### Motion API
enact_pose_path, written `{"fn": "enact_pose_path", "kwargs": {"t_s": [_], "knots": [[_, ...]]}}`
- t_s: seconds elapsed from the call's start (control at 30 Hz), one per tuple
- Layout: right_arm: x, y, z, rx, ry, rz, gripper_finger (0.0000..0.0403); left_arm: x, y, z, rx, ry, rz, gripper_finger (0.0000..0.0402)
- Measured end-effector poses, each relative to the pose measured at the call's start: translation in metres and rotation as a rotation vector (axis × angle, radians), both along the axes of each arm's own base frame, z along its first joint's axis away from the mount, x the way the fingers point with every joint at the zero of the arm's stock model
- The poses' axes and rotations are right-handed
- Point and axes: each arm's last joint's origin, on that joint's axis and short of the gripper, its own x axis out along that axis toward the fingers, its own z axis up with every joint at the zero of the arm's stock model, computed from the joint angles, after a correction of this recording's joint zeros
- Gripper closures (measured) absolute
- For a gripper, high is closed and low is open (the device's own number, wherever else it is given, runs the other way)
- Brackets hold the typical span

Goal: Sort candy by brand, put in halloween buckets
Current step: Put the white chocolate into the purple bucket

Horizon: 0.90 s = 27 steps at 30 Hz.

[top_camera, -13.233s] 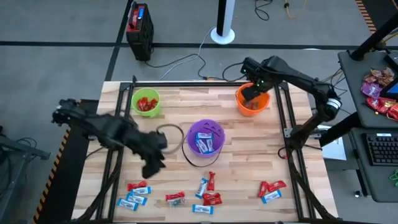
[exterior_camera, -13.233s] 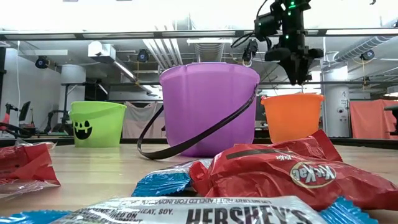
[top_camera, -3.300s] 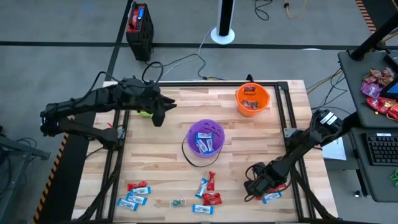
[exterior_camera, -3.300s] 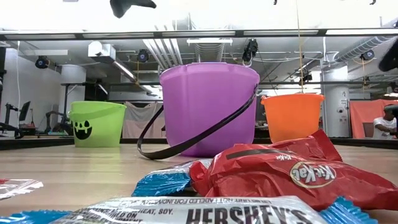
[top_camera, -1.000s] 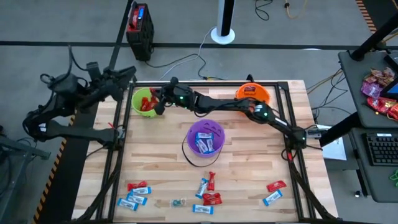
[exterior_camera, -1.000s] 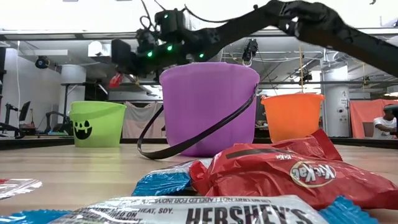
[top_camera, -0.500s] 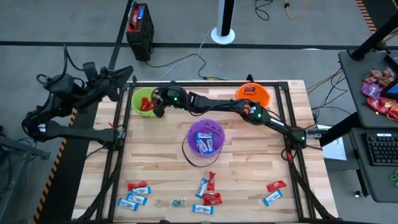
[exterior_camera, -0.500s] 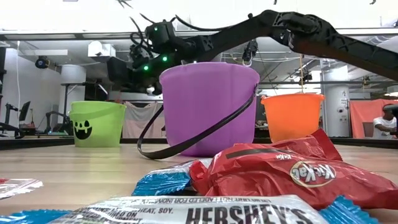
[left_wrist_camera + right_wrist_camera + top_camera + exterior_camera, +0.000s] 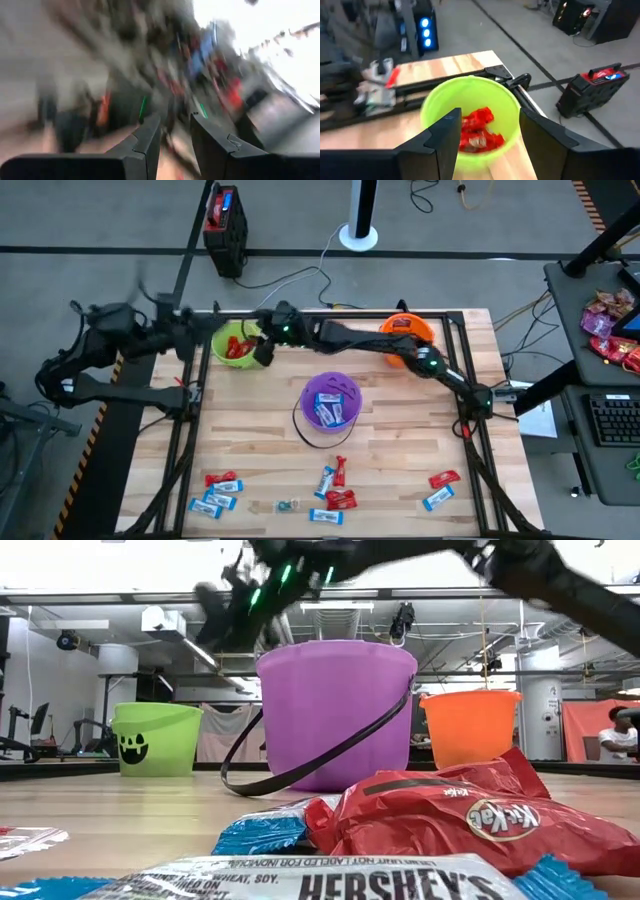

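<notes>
High view: the right tool (image 9: 262,350), fingers spread and holding nothing, hangs beside the green bucket (image 9: 233,343) of red candy, while loose candy (image 9: 333,498) lies far across the desk (image 9: 250,435), well apart from both tools.

The table (image 9: 250,430) was pale striped wood. One bucket (image 9: 236,343) was lime green with a black face and held red candy (image 9: 476,131); another (image 9: 331,402) was purple with a black handle; the third (image 9: 408,332) was orange. Loose wrappers (image 9: 330,486) were red or blue-and-white.
</notes>
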Motion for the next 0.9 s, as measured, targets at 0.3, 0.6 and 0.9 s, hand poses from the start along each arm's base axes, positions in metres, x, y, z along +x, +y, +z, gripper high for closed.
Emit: {"fn": "enact_pose_path", "kwargs": {"t_s": [0.3,0.6,0.9], "knots": [[-0.117,0.027,0.093,0.096,0.472,0.025,0.0216,0.033,-0.053,-0.06,-0.362,0.652,-0.49,0.0319],[-0.189,0.066,0.158,0.177,0.333,0.017,0.0215,0.043,-0.19,-0.138,-0.141,1.192,-0.851,0.0322],[-0.199,0.086,0.15,0.2,0.259,0.046,0.0215,0.041,-0.263,-0.231,0.009,1.47,-0.824,0.0322]]}}
